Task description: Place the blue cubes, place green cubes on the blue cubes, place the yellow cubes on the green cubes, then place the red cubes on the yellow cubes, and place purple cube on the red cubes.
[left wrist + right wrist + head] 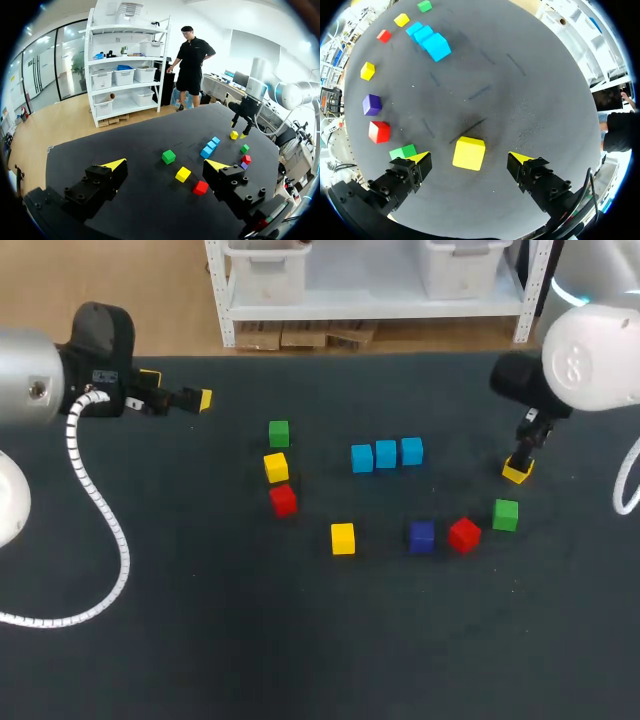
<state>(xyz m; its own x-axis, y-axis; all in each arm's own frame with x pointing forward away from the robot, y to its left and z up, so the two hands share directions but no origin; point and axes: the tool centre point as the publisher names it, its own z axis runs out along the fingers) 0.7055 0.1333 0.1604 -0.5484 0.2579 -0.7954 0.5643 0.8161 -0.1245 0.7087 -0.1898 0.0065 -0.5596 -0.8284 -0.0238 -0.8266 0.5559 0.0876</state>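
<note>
Three light blue cubes (386, 454) lie in a row mid-table. To their left are a green cube (279, 433), a yellow cube (276, 467) and a red cube (283, 500). Nearer the front lie a yellow cube (343, 538), a purple cube (421, 536), a red cube (464, 534) and a green cube (506, 514). My right gripper (470, 159) is open over another yellow cube (469, 153), which sits on the table between the fingers without touching them. My left gripper (166, 165) is open and empty, hanging at the far left (198, 398), well back from the green cube (168, 156).
The dark table (200, 620) has wide bare room at the front and on the left. The back edge runs just behind both arms. In the right wrist view the green cube (403, 151) lies close beside one finger.
</note>
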